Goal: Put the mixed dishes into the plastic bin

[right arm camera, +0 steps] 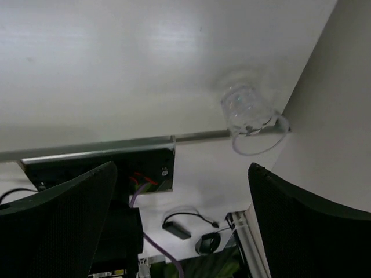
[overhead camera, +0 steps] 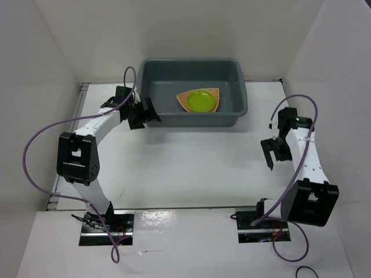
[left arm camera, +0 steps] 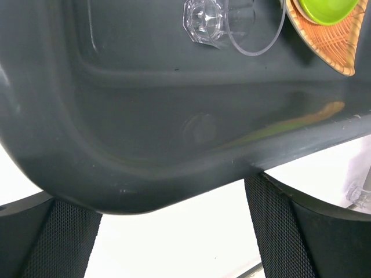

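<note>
The dark grey plastic bin [overhead camera: 229,78] stands at the back of the table. Inside it lies an orange-tan woven plate [overhead camera: 184,99] with a lime-green plate [overhead camera: 200,101] on top. The left wrist view also shows a clear glass piece [left arm camera: 206,23] on the bin floor [left arm camera: 145,69], beside the woven plate [left arm camera: 333,52] and green plate [left arm camera: 324,8]. My left gripper [overhead camera: 145,114] is open at the bin's front-left corner, its fingers [left arm camera: 278,231] just below the rim and gripping nothing. My right gripper [overhead camera: 271,153] hangs open and empty over the table's right side. Another clear glass piece [right arm camera: 246,110] lies by the right wall.
White walls enclose the table on the left, back and right. The right arm's base plate [right arm camera: 104,165] and a metal strip [right arm camera: 197,137] mark the table's near edge. Purple cables [overhead camera: 35,145] loop beside both arms.
</note>
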Motion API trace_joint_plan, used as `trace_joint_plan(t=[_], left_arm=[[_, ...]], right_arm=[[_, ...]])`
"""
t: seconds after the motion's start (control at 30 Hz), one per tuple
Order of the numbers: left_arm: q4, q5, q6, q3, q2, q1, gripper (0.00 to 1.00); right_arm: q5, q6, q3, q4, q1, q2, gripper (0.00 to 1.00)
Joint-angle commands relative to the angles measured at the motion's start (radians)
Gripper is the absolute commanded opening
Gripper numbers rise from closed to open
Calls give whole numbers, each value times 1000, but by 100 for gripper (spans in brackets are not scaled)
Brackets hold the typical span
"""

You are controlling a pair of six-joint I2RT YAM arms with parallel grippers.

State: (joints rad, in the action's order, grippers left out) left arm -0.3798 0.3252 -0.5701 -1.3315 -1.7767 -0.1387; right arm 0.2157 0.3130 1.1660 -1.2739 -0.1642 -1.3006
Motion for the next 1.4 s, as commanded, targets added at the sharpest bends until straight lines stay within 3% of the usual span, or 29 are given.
trace_joint_plan(t=[0.0, 0.5, 0.87, 1.0, 1.13, 1.33, 1.37], left_arm=[[29, 6, 26, -61, 29, 22, 100], [-51, 15, 45, -55, 69, 22, 100], [-51, 6, 55, -55, 79, 33, 100], [-51, 6, 55, -46, 88, 42, 100], [-51, 6, 55, -46, 88, 42, 100], [-51, 6, 55, -37, 97, 51, 100], [-51, 6, 55, -28, 97, 51, 100]], right_arm=[[-21, 50, -62, 16, -69, 77, 98], [13, 106, -123, 34, -245, -40, 98], [134, 273, -270, 229, -392, -68, 98], [133, 285, -290, 271, -393, -91, 98], [113, 285, -319, 318, -393, -141, 88], [100, 285, -339, 353, -393, -161, 43], [100, 285, -339, 354, -393, -161, 28]])
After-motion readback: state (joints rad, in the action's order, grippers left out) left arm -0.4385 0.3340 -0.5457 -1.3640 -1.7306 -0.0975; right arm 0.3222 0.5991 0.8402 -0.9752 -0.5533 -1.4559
